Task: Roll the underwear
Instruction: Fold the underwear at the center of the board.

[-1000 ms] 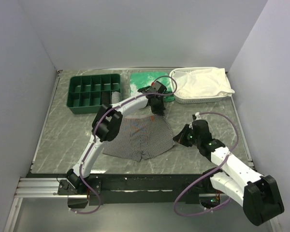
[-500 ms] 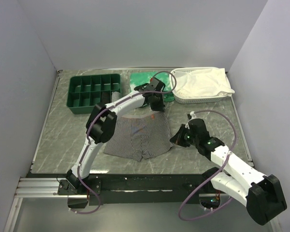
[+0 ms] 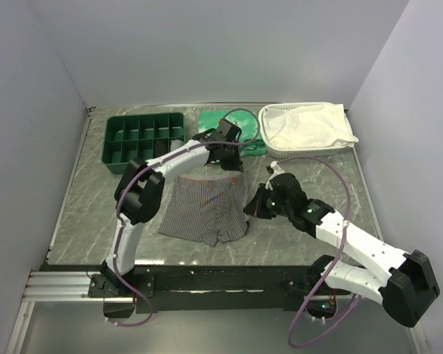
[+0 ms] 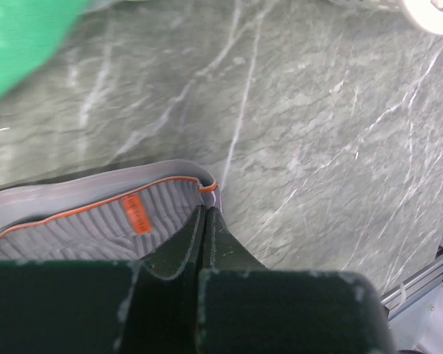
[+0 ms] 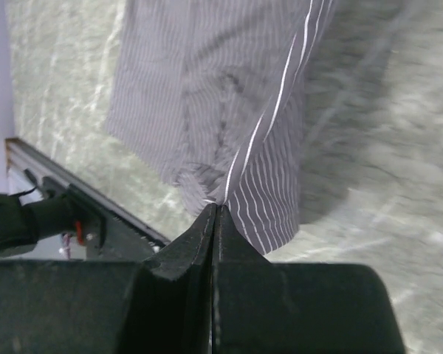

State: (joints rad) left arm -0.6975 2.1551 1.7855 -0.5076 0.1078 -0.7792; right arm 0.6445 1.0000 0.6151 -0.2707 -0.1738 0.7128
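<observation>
I have pale walls (image 3: 207, 51) closing in the left, back and right of the grey-green marbled bench (image 3: 88, 214). A metal rail (image 3: 59, 284) runs along the near edge.

Beyond the left fingers (image 4: 204, 221) the far strip is crowded. A dark green plastic tray (image 3: 133, 169) with many compartments sits to their left. A bright green cloth (image 3: 210, 119) lies straight beyond them, and a white mesh basket (image 3: 310, 153) holding a white cloth (image 3: 310, 125) is to their right. Bare bench lies open to the left of the garment and to the right of the right fingers (image 5: 214, 221).

The underwear (image 3: 207, 210), grey soft-fabric boxer briefs with fine dark pinstripes, lies mid-bench. Its waistband is toward the far side and its legs toward me. It spans the gap between the two sets of fingers.

The left fingers are pressed together on the right end of the waistband, where an orange-piped edge curls at their tips. A small orange-red tag (image 4: 136, 214) shows just left of them.

The right fingers are pinched tight on the hem of the right leg. There the fabric bunches into a small pucker at the tips and stands slightly off the bench, casting a shadow to the right.
</observation>
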